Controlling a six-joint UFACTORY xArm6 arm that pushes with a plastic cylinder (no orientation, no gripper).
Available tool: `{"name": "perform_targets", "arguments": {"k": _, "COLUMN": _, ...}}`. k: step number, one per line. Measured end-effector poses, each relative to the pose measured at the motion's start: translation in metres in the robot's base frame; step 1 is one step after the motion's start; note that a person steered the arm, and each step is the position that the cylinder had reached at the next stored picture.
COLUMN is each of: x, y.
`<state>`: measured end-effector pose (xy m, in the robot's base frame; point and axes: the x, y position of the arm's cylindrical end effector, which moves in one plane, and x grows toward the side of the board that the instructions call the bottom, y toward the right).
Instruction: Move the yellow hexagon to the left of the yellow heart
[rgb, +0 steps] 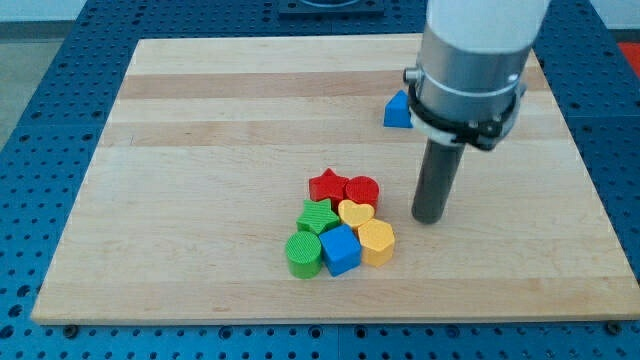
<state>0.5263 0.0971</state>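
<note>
Dark rod, my tip (429, 219) down on the board right of centre, touching nothing, holding nothing — just right of the cluster. Yellow hexagon (376, 241) lies lower right of the yellow heart (355, 213), touching it. Approach step, by appearance; next move likely calls for working the hexagon round the heart — red cylinder (362, 190), blue cube (340, 249), green blocks crowd the left.

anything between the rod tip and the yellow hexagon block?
No. In the camera view only bare wooden board separates my tip from the yellow hexagon block, which lies toward the view's lower left of it.
</note>
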Motion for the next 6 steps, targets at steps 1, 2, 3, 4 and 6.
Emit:
{"name": "perform_targets", "arguments": {"k": 1, "x": 0.033, "y": -0.020}}
{"name": "perform_targets", "arguments": {"k": 2, "x": 0.058, "y": -0.048}}
{"name": "perform_targets", "arguments": {"k": 3, "x": 0.059, "y": -0.080}}
{"name": "perform_targets", "arguments": {"k": 4, "x": 0.059, "y": -0.087}}
{"name": "perform_targets", "arguments": {"k": 6, "x": 0.005, "y": -0.097}}
